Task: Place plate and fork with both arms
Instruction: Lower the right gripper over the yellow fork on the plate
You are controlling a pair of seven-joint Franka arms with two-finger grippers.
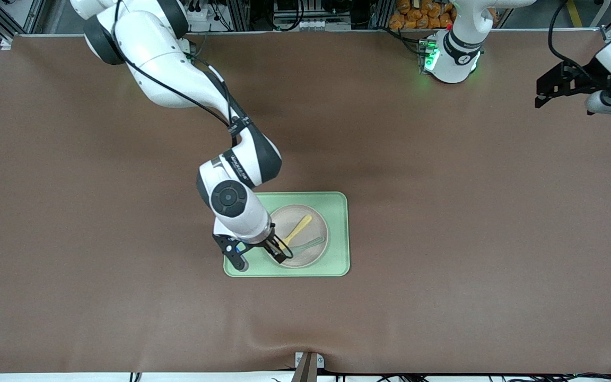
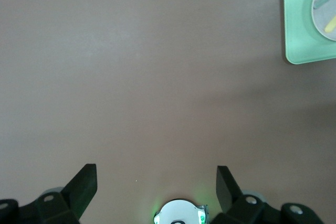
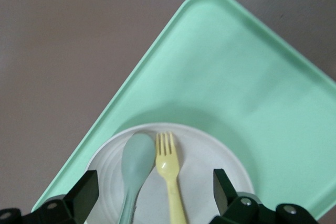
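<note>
**Fork first: a thin, light handle lying on a smooth plate**

While the right gripper (image 1: 279, 253) hangs low over the plate (image 1: 299, 235) with its fingers spread wide and nothing between them, you have the fork (image 1: 299, 228) almost directly under it. The plate sits in the green tray (image 1: 337, 233), which lies near the middle of the table, toward the front camera's edge. On the plate the yellow fork lies side by side with a pale green spoon (image 1: 308, 244), the spoon being the nearer of the two to the front camera. In the right wrist view the fork (image 3: 169, 174) and the spoon (image 3: 135, 163) lie just apart, both running back between the fingers (image 3: 84, 195).

Judge the fork as light, stiff plastic, and probably slick against the plate's smooth face, so it may skate or spin if one finger meets it before the other. Take it across the handle, not at the tines, and keep clear of the spoon's stem so you do not pinch both.

The plate looks rigid and shallow with a raised rim; the rim is your only real purchase, and anything loose on it will slide if it tips.

Your left gripper (image 1: 560, 85) waits over bare table at the left arm's end, well apart from the tray, its fingers (image 2: 84, 184) wide and empty.
</note>
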